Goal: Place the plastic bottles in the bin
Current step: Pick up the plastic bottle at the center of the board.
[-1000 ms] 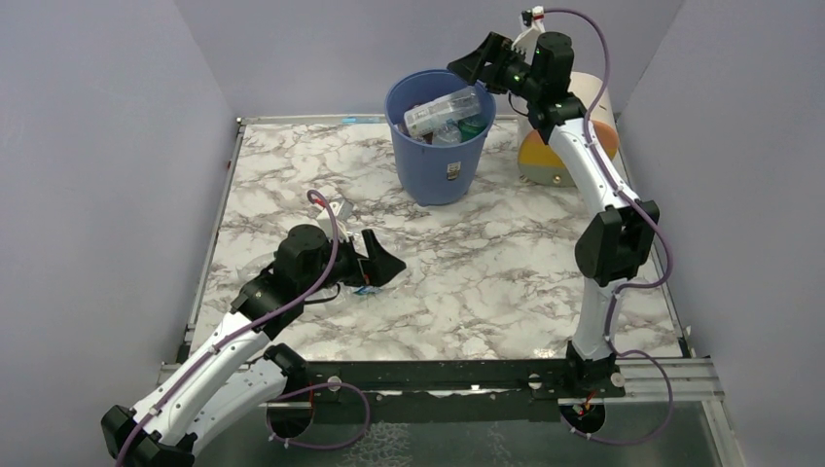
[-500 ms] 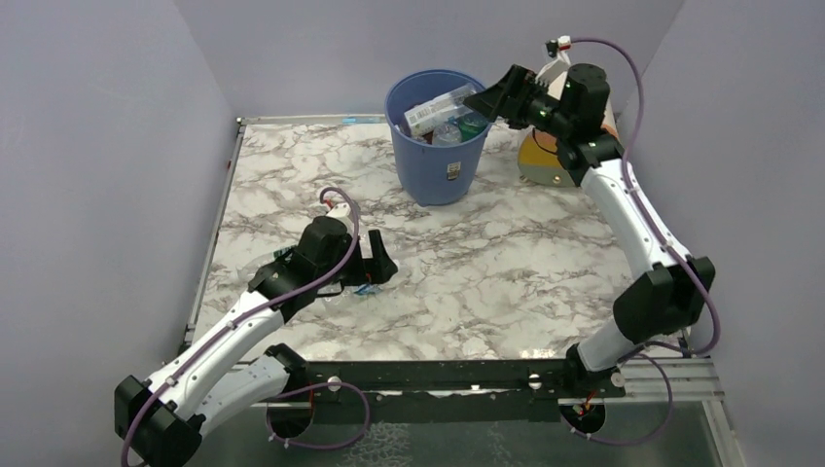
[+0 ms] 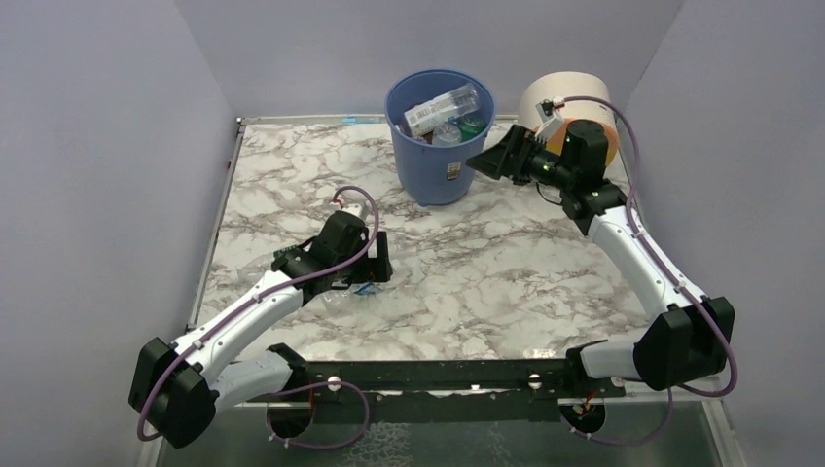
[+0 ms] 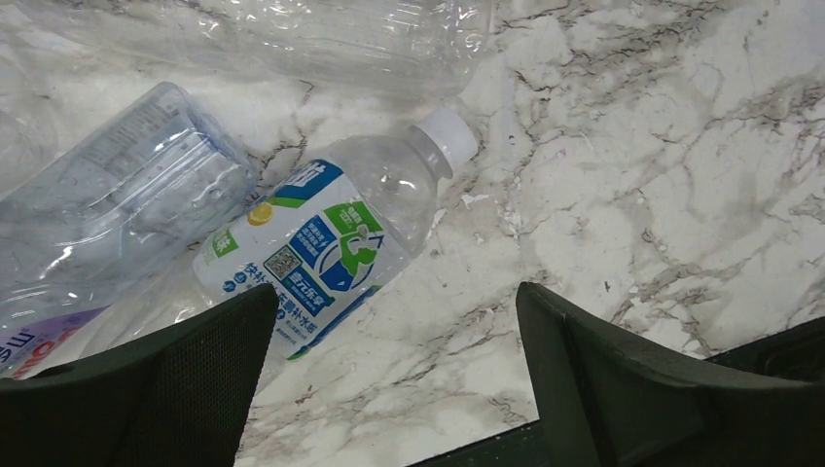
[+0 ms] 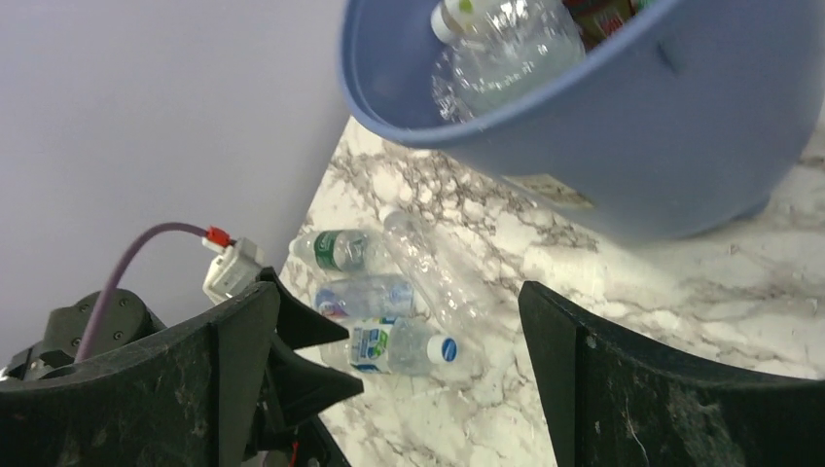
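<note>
The blue bin (image 3: pixel 440 165) stands at the back middle with several plastic bottles (image 3: pixel 443 109) piled inside. More bottles lie on the marble under my left arm. In the left wrist view a white-capped bottle with a blue and green label (image 4: pixel 331 243) lies just ahead of my left gripper (image 4: pixel 397 292), which is open and empty, its left finger (image 4: pixel 146 389) over the bottle's base. Two other clear bottles (image 4: pixel 117 195) (image 4: pixel 292 39) lie beyond it. My right gripper (image 3: pixel 489 161) hangs open and empty beside the bin's right wall (image 5: pixel 632 146).
A cream drum (image 3: pixel 569 97) with orange and yellow bands stands behind my right arm at the back right. Purple walls close in the table on three sides. A black rail (image 3: pixel 438 375) runs along the near edge.
My right arm has come down from over the bin's rim to its right side, gripper still open. My left arm has come down lower over the bottles on the table.
</note>
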Tool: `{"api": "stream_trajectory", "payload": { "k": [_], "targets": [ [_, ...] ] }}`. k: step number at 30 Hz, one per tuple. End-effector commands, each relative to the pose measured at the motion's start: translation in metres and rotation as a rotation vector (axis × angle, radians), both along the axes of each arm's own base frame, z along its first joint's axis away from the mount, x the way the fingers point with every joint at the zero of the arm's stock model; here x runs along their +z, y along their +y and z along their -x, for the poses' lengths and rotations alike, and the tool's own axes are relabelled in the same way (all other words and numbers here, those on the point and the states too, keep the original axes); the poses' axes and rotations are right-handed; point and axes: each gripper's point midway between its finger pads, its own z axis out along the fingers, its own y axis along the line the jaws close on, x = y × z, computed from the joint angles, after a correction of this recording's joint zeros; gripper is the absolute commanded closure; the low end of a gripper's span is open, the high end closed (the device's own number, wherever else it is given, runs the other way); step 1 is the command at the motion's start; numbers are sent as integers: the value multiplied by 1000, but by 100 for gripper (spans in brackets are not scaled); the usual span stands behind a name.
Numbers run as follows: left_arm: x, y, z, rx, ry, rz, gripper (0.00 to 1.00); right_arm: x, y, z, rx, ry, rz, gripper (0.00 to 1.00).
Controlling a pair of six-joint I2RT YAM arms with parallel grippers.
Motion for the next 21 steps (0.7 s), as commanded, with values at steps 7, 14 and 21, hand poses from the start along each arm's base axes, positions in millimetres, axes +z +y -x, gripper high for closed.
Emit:
{"api": "stream_trajectory", "payload": {
  "k": [7, 14, 21],
  "targets": [
    [2, 27, -24, 103, -99, -141, 1, -15, 1, 34, 67, 16, 2, 4],
    [-26, 15, -18, 69, -14, -108, 1, -38, 1, 47, 102, 66, 21, 4],
    [-40, 3, -8, 23, 53, -68, 1, -72, 3, 62, 140, 127, 43, 4]
  ]
}}
